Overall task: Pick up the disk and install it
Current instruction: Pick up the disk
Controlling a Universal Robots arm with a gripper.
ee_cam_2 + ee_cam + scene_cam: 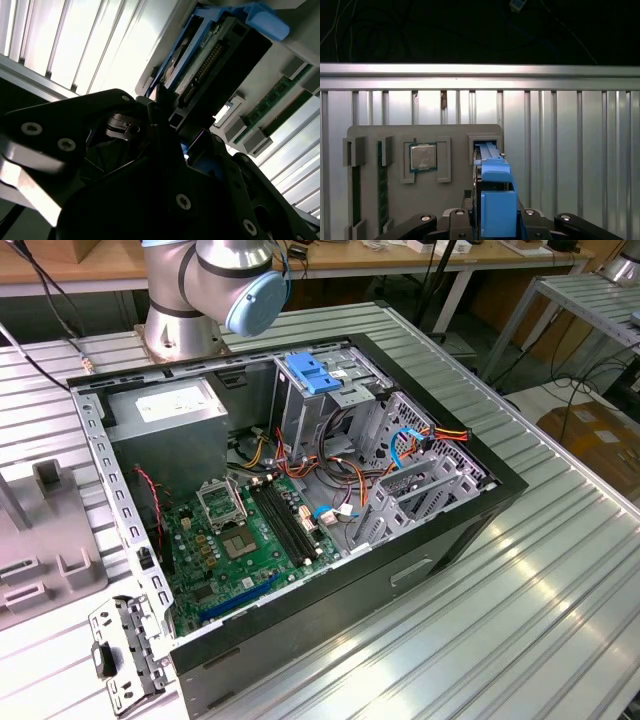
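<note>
Pickup is the step in hand, as I judge it: the end effector (496, 224) is clenched on the disk (496, 187), its black jaws tight against either flank of the blue plastic carrier in both wrist views. The disk stands on edge, held over the grey fixture plate (455, 200), with its far end at the mouth of a slot there; whether it is seated in that slot or just clear of it I cannot tell. Installing has not begun: the computer case (340, 605) lies open at the middle of the exterior view, its perforated steel drive cage (345, 405) in the upper centre topped by a blue latch (310, 373). Freeing the disk calls for a straight pull in line with the slot, since the moulded carrier could bind if tilted. The second wrist view shows the drive's dark end face with a row of small connector pins. Near the slot on the matt plate sit a square, metal-capped processor (423, 156) and green memory sticks (382, 182). The worktop (560, 150) is ribbed, bright aluminium.
</note>
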